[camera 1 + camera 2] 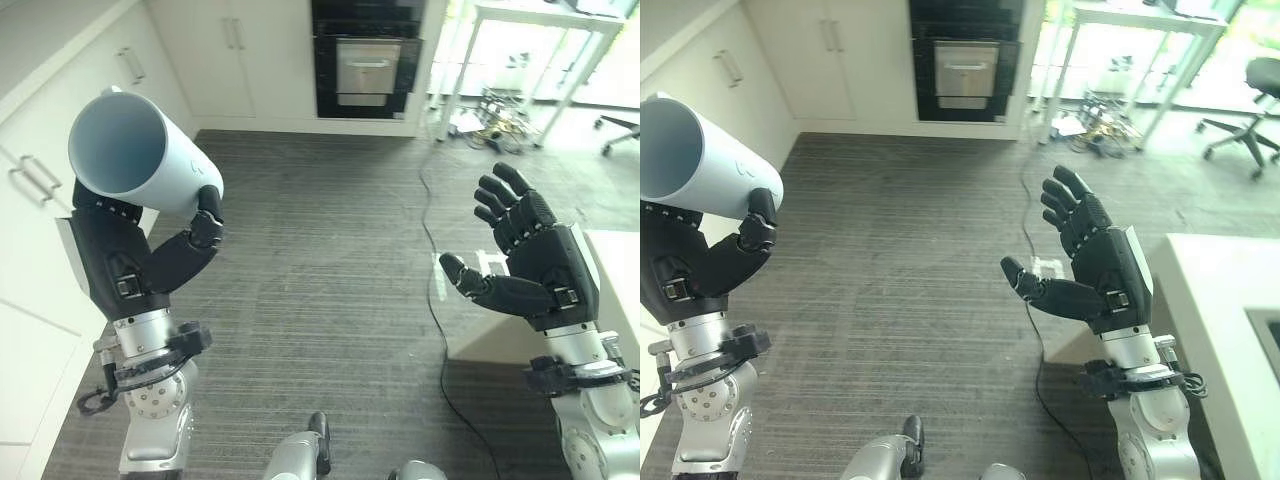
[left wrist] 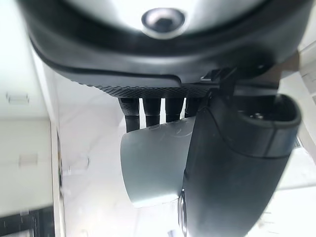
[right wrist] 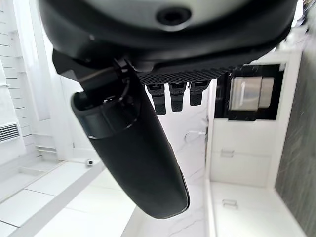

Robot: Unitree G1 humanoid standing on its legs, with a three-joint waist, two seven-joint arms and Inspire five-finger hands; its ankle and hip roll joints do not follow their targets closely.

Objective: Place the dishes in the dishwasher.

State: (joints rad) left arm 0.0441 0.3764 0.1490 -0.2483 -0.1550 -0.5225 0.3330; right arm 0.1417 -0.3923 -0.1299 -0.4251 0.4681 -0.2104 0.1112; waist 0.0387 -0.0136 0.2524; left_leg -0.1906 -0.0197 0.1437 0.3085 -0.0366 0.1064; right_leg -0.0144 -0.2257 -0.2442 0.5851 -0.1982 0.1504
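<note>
A pale blue cup is held up at the left, tipped so that its open mouth faces me. My left hand is shut on it, thumb and fingers curled round its body. The cup shows past the fingers in the left wrist view. My right hand is raised at the right, open, fingers straight and thumb pointing inward, with nothing in it. It also appears as the right hand in the right eye view.
White cabinets run along the left. A built-in black oven stands in the far wall. A white counter corner lies at the right. A white table and an office chair stand at the back right. Grey floor lies between.
</note>
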